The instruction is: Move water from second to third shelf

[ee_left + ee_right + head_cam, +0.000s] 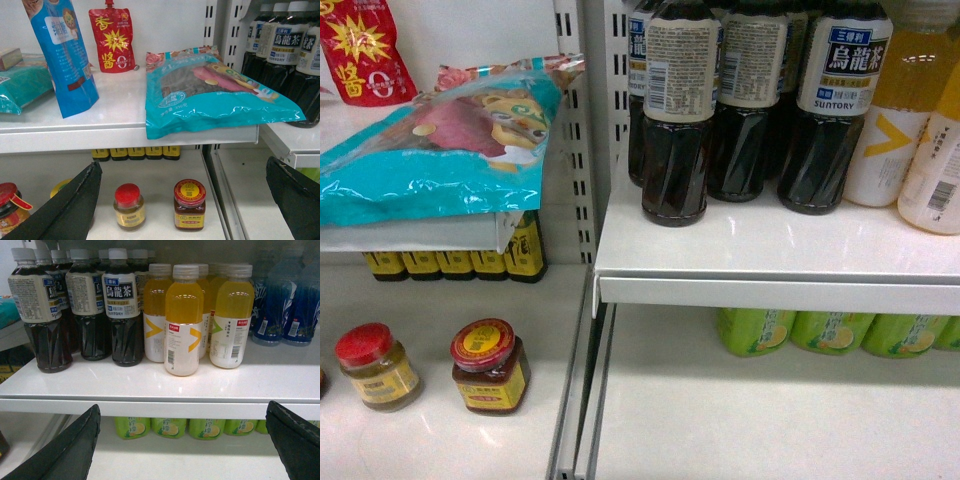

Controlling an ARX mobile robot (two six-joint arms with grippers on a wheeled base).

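Note:
The water, in blue bottles, is in view only in the right wrist view. My left gripper [183, 164] is open with nothing between its fingers, in front of the left bay, above two small jars [189, 205] on the lower shelf. My right gripper [182, 406] is open and empty too, level with the front lip of the white shelf [160, 405] that carries dark tea bottles [125, 315] and yellow drink bottles [184, 325]. Neither gripper shows in the head view.
Green lemon-label bottles [202, 427] line the back of the shelf below. Blue bottles [280, 305] stand at the far right. A teal snack bag [215, 95] overhangs the left bay's shelf, with a blue pouch [67, 60] and red pouch [112, 40]. A slotted upright [582, 150] divides the bays.

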